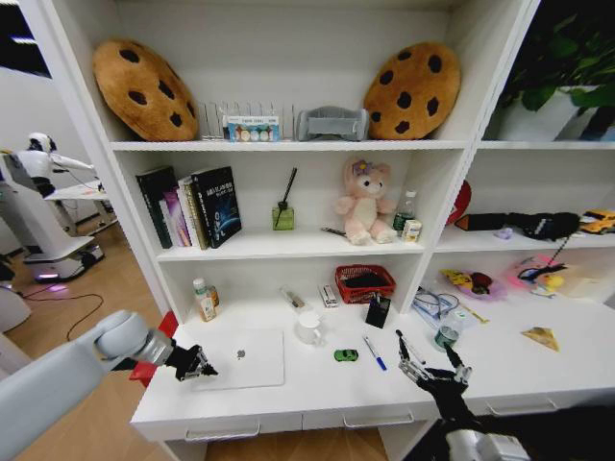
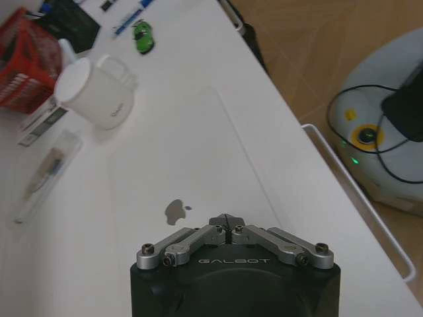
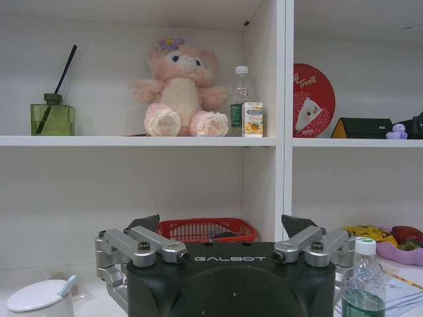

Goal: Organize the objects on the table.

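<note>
Now the long white table sits under the shelves, with its drawers along the front edge. On it lies the thin silver laptop, closed and flat, near the front of the table. All the other things can be placed from this laptop. Behind it, just by its far corner, stands a white mug. Farther back from the mug sits a red basket. Off past the mug and toy car, well apart from the laptop, stands a small clear bottle with a white cap. Between the bottle and the laptop lies a blue pen. Just beside the laptop sits the tiny green toy car.

The left gripper is right at the laptop's edge, its fingers pressed together with nothing in them. The right gripper hangs over the table's front near the bottle, its fingers spread wide and holding nothing.
</note>
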`<state>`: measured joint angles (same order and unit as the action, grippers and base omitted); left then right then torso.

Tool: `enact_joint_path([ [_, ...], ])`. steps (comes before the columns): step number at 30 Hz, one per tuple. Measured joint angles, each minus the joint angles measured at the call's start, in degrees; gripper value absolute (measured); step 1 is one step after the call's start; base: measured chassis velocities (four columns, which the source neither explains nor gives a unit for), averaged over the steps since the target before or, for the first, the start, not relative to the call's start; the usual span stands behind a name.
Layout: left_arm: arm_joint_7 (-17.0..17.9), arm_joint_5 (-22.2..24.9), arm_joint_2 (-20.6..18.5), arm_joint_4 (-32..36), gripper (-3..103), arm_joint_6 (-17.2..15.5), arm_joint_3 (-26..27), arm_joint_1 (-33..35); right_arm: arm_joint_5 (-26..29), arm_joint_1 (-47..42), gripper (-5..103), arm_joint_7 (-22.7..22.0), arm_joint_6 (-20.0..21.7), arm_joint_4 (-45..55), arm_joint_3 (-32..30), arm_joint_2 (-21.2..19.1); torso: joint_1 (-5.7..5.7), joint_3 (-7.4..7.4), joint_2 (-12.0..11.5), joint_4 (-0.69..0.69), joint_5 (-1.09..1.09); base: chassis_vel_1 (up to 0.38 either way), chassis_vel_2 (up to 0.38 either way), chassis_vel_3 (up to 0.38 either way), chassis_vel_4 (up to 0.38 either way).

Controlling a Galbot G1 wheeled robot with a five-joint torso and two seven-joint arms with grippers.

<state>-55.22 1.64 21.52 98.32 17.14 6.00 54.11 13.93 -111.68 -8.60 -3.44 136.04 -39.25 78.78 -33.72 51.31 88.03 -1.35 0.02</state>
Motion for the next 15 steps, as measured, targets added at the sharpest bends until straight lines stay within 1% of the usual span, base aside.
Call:
enact_joint_path([
  [1, 0.0, 0.0, 0.0, 0.0, 0, 0.0, 0.0, 0.0, 0.0, 0.0, 100, 0.0, 0.0, 0.0, 0.0, 0.0, 0.0, 0.0, 0.0, 0.0, 0.0, 0.0, 0.0, 0.0, 0.0],
  [2, 5.4, 2.2, 0.3, -0.3, 0, -0.4, 2.3, 2.9, 0.1, 0.0, 100, -0.1, 0.3, 0.1, 0.1, -0.1, 0.0, 0.0, 0.0, -0.01, -0.02, 0.0, 0.0, 0.0, 0.0],
  [3, 10.7, 4.2, 1.1, 0.0, 0, -2.0, 4.5, 5.4, 0.6, -0.1, 100, -0.1, 0.3, 0.3, 0.1, 0.0, 0.0, 0.0, 0.0, -0.01, -0.04, 0.0, 0.0, 0.0, 0.0],
  [4, 10.7, 4.2, 1.1, 0.0, 0, -2.0, 4.5, 5.4, 0.6, -0.1, 100, -0.1, 0.3, 0.3, 0.1, 0.0, 0.0, 0.0, 0.0, -0.01, -0.04, 0.0, 0.0, 0.0, 0.0],
  [6, 19.2, 8.3, 2.2, 1.2, 0, -5.9, 5.7, 7.3, 1.7, -0.5, 100, -0.9, 0.1, 0.6, -0.3, 0.1, 0.0, 0.0, 0.0, -0.03, -0.01, 0.0, 0.0, 0.0, 0.0],
  [7, 19.2, 8.3, 2.2, 1.2, 0, -5.9, 5.7, 7.3, 1.7, -0.5, 100, -0.9, 0.1, 0.6, -0.3, 0.1, 0.0, 0.0, 0.0, -0.03, -0.01, 0.0, 0.0, 0.0, 0.0],
  [8, 24.0, 11.4, 2.9, 2.1, 0, -8.4, 5.8, 8.1, 2.3, -0.4, 100, -1.5, 0.1, 0.7, -0.6, -0.1, 0.0, 0.0, 0.0, -0.04, -0.03, 0.0, 0.0, 0.0, 0.0],
  [9, 31.0, 15.2, 4.0, 3.5, 0, -12.0, 6.1, 9.2, 3.0, -0.1, 100, -2.4, 0.5, 0.8, -1.2, -0.5, 0.0, 0.01, 0.0, -0.04, -0.02, 0.0, 0.0, 0.0, 0.0],
  [10, 31.0, 15.2, 4.0, 3.5, 0, -12.0, 6.1, 9.2, 3.0, -0.1, 100, -2.4, 0.5, 0.8, -1.2, -0.5, 0.0, 0.01, 0.0, -0.04, -0.02, 0.0, 0.0, 0.0, 0.0],
  [11, 40.5, 20.0, 5.8, 5.6, -2, -17.3, 7.0, 10.7, 3.7, 0.5, 100, -3.6, 1.2, 1.0, -2.0, -1.0, 0.0, 0.01, 0.0, -0.04, -0.01, 0.0, 0.0, 0.0, 0.0],
  [12, 51.0, 26.5, 8.3, 8.7, 3, -23.4, 8.5, 13.1, 4.1, 1.4, 100, -5.0, 1.7, 0.9, -2.5, -1.7, -0.01, 0.01, 0.0, -0.04, -0.01, 0.0, 0.0, 0.0, 0.0],
  [13, 51.0, 26.5, 8.3, 8.7, 3, -23.4, 8.5, 13.1, 4.1, 1.4, 100, -5.0, 1.7, 0.9, -2.5, -1.7, -0.01, 0.01, 0.0, -0.04, -0.01, 0.0, 0.0, 0.0, 0.0],
  [14, 55.8, 30.2, 9.5, 10.5, 8, -26.1, 9.5, 14.5, 4.1, 1.9, 100, -5.4, 1.6, 0.7, -2.8, -1.9, -0.01, 0.01, 0.0, -0.02, -0.04, 0.0, 0.0, 0.0, 0.0],
  [15, 65.8, 37.4, 12.0, 14.6, 19, -31.0, 12.4, 18.2, 4.1, 2.3, 100, -5.6, 1.2, 0.2, -3.0, -2.2, -0.01, 0.01, 0.0, -0.02, -0.01, 0.0, 0.0, 0.0, 0.0],
])
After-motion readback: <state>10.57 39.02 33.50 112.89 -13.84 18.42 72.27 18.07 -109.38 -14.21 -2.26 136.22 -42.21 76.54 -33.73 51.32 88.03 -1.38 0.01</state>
